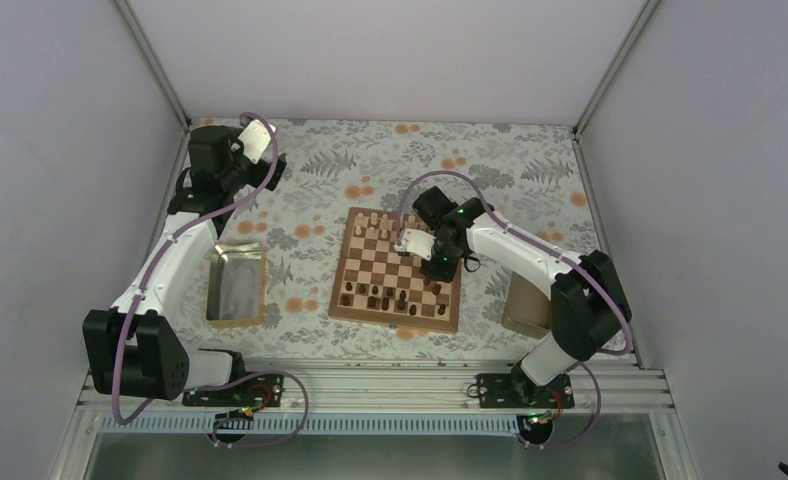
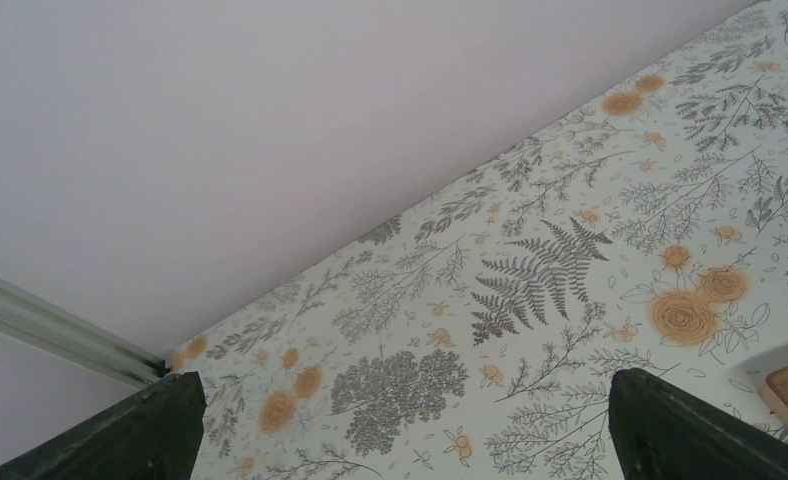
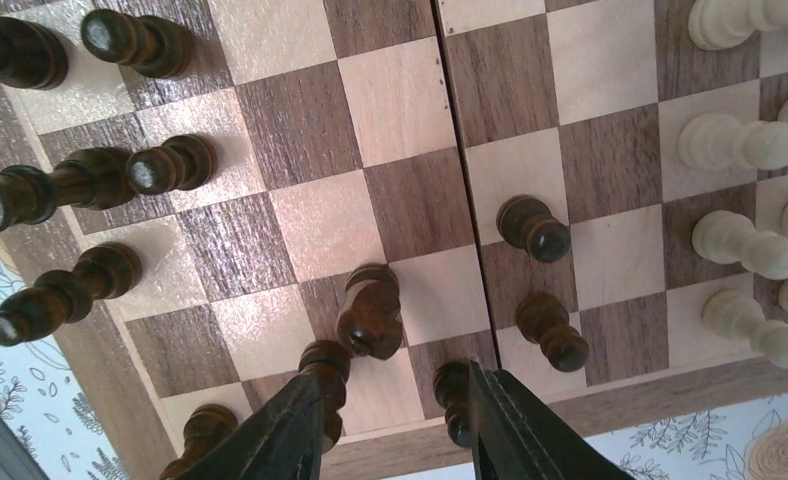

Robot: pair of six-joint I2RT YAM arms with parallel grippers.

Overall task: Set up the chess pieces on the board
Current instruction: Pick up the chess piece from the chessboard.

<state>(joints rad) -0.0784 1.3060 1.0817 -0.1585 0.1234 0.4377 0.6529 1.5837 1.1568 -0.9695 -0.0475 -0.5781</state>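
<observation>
**Right gripper**: the fingers stand parted above the edge squares of the board, and bare board shows in the gap. Nothing is clamped between them. A dark chessman stands at the tip of one finger. A second dark chessman stands against the inner side of the other. The wrist view does not show whether either finger touches its neighbouring piece. A dark knight stands just beyond the gap, apart from both fingers.

**Further out:** two dark pawns stand beside the board's centre seam. More dark pieces crowd the squares to one side, and several of these lean or are cut off by the frame edge. Pale chessmen fill the opposite side and are also partly cut off.

**Top view:** this gripper sits over the far right part of the board. Pale men occupy the far rows and dark men the near rows. They are too small there to tell one kind from another.

**Left gripper**: the fingers are spread wide and hold nothing. Only their tips show, in the bottom corners of its wrist view, above the floral cloth. A corner of the board enters at the frame's right edge. From above, this gripper is at the far left of the table, well apart from the board.

**Surroundings:** one metal tray lies on the cloth left of the board. A second tray on the right is largely hidden by the right arm.
</observation>
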